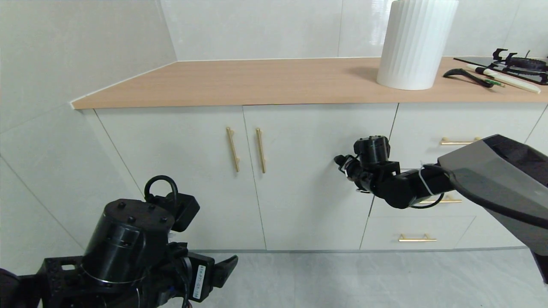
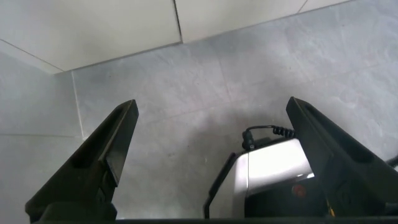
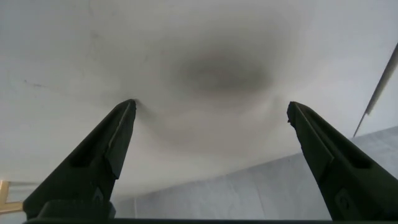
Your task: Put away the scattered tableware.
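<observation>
The scattered tableware lies at the far right of the wooden countertop (image 1: 257, 81): a black spoon (image 1: 469, 77), a long white utensil (image 1: 507, 79) and dark utensils (image 1: 520, 64) behind it. A tall white ribbed holder (image 1: 414, 42) stands just left of them. My right gripper (image 1: 341, 164) is below counter height, close against a white cabinet door (image 3: 205, 68), open (image 3: 210, 104) with nothing between its fingers. My left gripper (image 1: 222, 269) hangs low near the floor, open (image 2: 210, 104) and empty, over grey floor tiles (image 2: 205, 93).
Two gold vertical handles (image 1: 233, 149) (image 1: 260, 149) mark a pair of cabinet doors under the counter. Drawers with gold horizontal handles (image 1: 460, 140) (image 1: 417, 238) are on the right. A tiled wall closes off the left side and the back.
</observation>
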`<state>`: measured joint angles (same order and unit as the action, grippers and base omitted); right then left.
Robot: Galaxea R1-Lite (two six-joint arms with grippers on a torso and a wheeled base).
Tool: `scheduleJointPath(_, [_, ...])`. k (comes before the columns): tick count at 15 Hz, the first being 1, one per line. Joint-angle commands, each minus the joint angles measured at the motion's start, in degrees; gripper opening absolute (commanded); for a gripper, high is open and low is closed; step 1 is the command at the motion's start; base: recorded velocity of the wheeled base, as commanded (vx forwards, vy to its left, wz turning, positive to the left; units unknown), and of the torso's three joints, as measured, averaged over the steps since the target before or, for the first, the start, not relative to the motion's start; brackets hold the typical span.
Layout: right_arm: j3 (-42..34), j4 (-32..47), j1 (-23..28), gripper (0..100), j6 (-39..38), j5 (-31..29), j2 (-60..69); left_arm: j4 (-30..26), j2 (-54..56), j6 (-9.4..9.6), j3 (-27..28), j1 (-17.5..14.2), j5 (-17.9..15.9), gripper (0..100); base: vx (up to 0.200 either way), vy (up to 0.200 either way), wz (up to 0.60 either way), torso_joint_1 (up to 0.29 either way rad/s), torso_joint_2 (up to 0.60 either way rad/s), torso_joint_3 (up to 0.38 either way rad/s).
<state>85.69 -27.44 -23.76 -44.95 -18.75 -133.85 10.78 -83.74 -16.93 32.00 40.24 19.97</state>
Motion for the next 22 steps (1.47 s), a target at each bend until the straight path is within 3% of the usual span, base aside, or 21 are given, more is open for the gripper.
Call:
scheduleJointPath(1, [1.32,0.11,0.47,100,-0.93,-0.24,-0.44,0.03,-0.02,-0.03,-0.01,0.01,-0.02,100,0.000,0.000,0.00,0.000,0.00,0.000])
scheduleJointPath(5, [-0.26,0.90,0.82,100,-1.28,-0.24,1.49,0.03,0.15,-0.03,0.08,0.01,0.07,100,0.000,0.000,0.00,0.000,0.00,0.000])
scheduleJointPath(7, [-7.03,1.34,0.03,100,1.62,1.35,8.08,0.12,0.94,-0.03,0.17,-0.08,0.69,100,0.000,0.000,0.00,0.000,0.00,0.000])
scheduleJointPath(10, [-21.26,-1.65,-0.32,100,10.05,0.91,22.06,0.03,6.13,-0.03,-0.01,-0.16,4.29,100,0.000,0.000,0.00,0.000,0.00,0.000])
scheduleJointPath(13, [-36.82,-5.34,-0.32,100,14.18,-1.03,36.91,-0.23,16.94,-0.03,-7.04,-0.16,4.90,100,0.000,0.000,0.00,0.000,0.00,0.000])
scheduleJointPath(15, [-50.53,-5.61,0.20,100,17.79,-6.04,52.55,-0.49,30.91,0.06,-14.77,-0.95,6.57,100,0.000,0.000,0.00,0.000,0.00,0.000])
scheduleJointPath(17, [-59.58,-5.52,2.23,100,21.74,-6.30,64.86,-2.34,41.64,1.38,-19.34,-3.06,8.77,100,0.000,0.000,0.00,0.000,0.00,0.000])
scheduleJointPath(18, [-64.95,-5.08,5.30,100,27.90,-5.25,76.02,-8.23,52.89,4.28,-21.63,-6.67,9.56,100,0.000,0.000,0.00,0.000,0.00,0.000])
scheduleJointPath(20, [-67.93,-1.83,9.96,100,36.60,-3.84,90.00,-20.71,67.04,9.73,-21.19,-14.66,9.48,100,0.000,0.000,0.00,0.000,0.00,0.000])
scheduleJointPath(21, [-68.11,1.07,11.02,100,39.23,-3.93,94.92,-23.87,71.43,12.54,-20.84,-17.92,9.48,100,0.000,0.000,0.00,0.000,0.00,0.000])
scheduleJointPath(22, [-68.02,7.14,11.63,100,42.22,-4.10,103.44,-27.65,79.52,18.34,-19.61,-21.08,9.48,100,0.000,0.000,0.00,0.000,0.00,0.000])
